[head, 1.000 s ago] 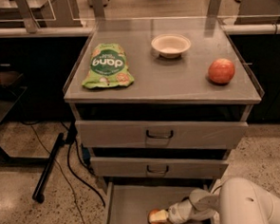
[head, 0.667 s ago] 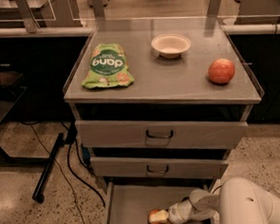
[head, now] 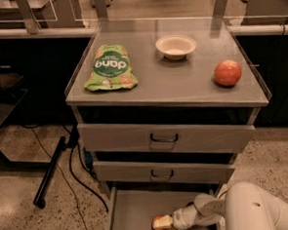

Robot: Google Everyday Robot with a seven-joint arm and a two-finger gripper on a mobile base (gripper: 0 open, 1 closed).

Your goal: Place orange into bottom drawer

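The orange (head: 159,220) is low inside the open bottom drawer (head: 130,210), near the middle of its grey floor. My gripper (head: 165,225) reaches into the drawer from the right and is right against the orange, with the white arm (head: 247,208) behind it. I cannot tell whether the orange rests on the drawer floor or is held just above it.
On the cabinet top lie a green snack bag (head: 110,68), a white bowl (head: 176,46) and a red apple (head: 228,72). The two upper drawers (head: 165,137) are closed. A black pole and cables (head: 52,171) lie on the floor at the left.
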